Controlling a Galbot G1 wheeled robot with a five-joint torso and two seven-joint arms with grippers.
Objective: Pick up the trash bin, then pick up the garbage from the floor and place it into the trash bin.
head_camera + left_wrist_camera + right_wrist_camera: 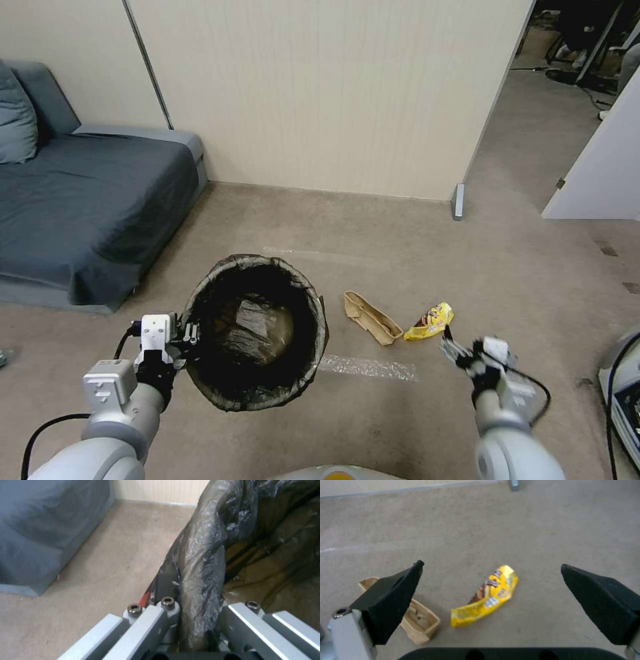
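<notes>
The trash bin, lined with a crinkly dark bag, hangs off the floor at the left, and my left gripper is shut on its near-left rim. The wrist view shows the bagged rim squeezed between the two silver fingers. Garbage lies on the carpet to the bin's right: a flattened tan carton and a yellow wrapper. My right gripper is open above and just to the right of the yellow wrapper, its black pads spread wide, holding nothing.
A grey sofa stands at the left against the beige wall. Clear tape strips lie on the carpet by the bin. A doorway and white door open at the back right. A white machine sits at the right edge.
</notes>
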